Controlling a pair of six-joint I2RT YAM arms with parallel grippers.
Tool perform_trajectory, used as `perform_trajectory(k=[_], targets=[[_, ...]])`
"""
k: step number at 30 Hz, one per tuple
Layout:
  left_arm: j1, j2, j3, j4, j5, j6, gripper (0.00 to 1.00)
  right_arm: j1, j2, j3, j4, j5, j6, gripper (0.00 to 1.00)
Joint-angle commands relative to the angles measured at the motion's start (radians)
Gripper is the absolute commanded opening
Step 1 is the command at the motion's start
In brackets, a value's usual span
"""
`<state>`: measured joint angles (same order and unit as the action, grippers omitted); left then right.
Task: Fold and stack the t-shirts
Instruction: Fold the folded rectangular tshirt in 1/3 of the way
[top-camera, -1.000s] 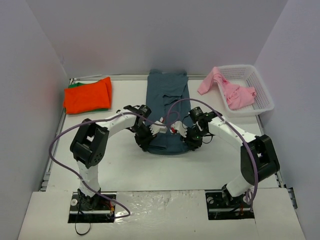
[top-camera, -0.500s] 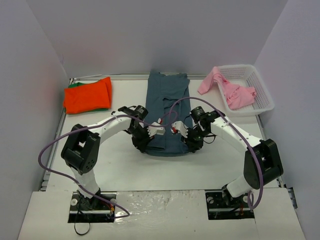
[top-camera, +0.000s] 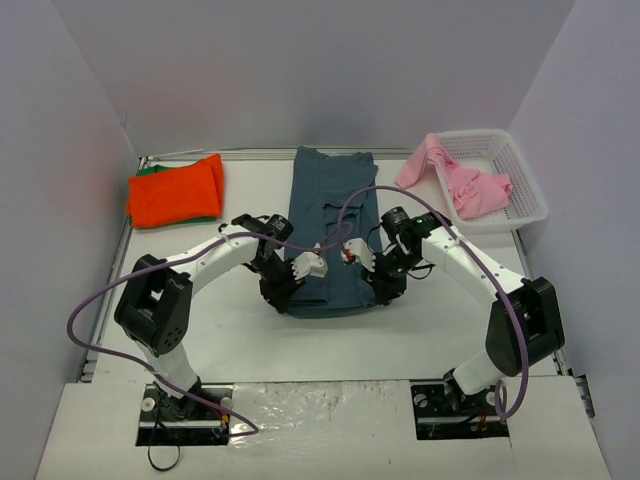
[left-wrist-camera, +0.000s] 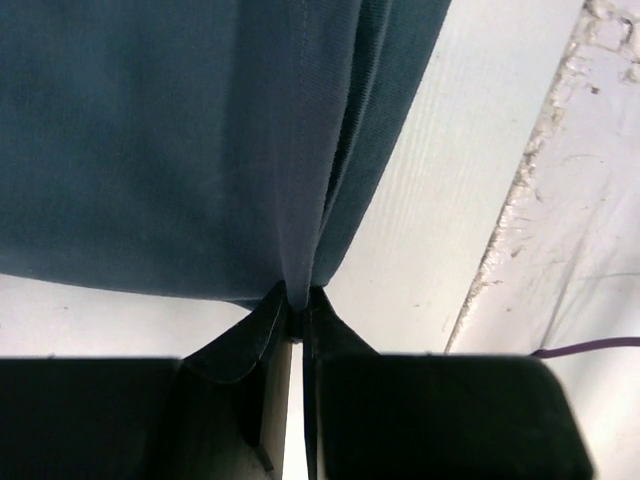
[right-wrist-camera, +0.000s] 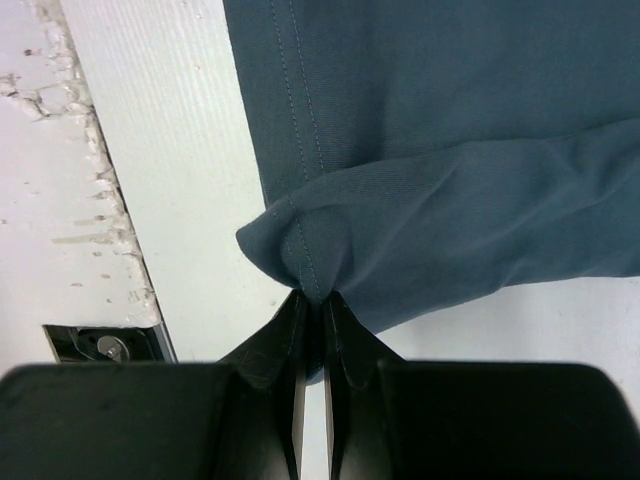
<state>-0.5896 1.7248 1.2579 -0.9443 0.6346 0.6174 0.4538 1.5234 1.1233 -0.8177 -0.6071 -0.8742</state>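
The dark slate-blue t-shirt (top-camera: 332, 215) lies as a long strip down the middle of the table. My left gripper (top-camera: 283, 296) is shut on its near left corner (left-wrist-camera: 290, 270). My right gripper (top-camera: 381, 290) is shut on its near right corner (right-wrist-camera: 310, 270). Both hold the near edge a little above the table. The orange-red t-shirt (top-camera: 175, 190) lies folded at the back left on top of a green t-shirt (top-camera: 148, 171), of which only an edge shows. The light pink t-shirt (top-camera: 462, 182) hangs over the rim of the white basket (top-camera: 526, 190).
The white lattice basket stands at the back right against the wall. Purple cables loop from both arms over the table. Grey walls close in the left, back and right sides. The table's raised rim (left-wrist-camera: 520, 190) shows near the left gripper.
Both grippers have pulled the near edge of the blue t-shirt toward the near side of the table. The whole shirt has slid a little that way.
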Motion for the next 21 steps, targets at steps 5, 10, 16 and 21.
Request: perform_trajectory(k=[5, 10, 16, 21], targets=[[-0.047, -0.088, 0.047, -0.152, 0.076, 0.131, 0.02, 0.005, 0.050, 0.059, -0.138, -0.042, 0.001, 0.00], [-0.064, -0.076, 0.092, -0.258, 0.103, 0.192, 0.02, 0.006, 0.089, 0.096, -0.218, -0.083, -0.064, 0.00], [-0.065, -0.053, 0.127, -0.356, 0.158, 0.277, 0.02, 0.006, 0.118, 0.127, -0.299, -0.115, -0.124, 0.00], [-0.064, -0.037, 0.141, -0.395, 0.175, 0.307, 0.02, 0.008, 0.146, 0.159, -0.367, -0.143, -0.171, 0.00]])
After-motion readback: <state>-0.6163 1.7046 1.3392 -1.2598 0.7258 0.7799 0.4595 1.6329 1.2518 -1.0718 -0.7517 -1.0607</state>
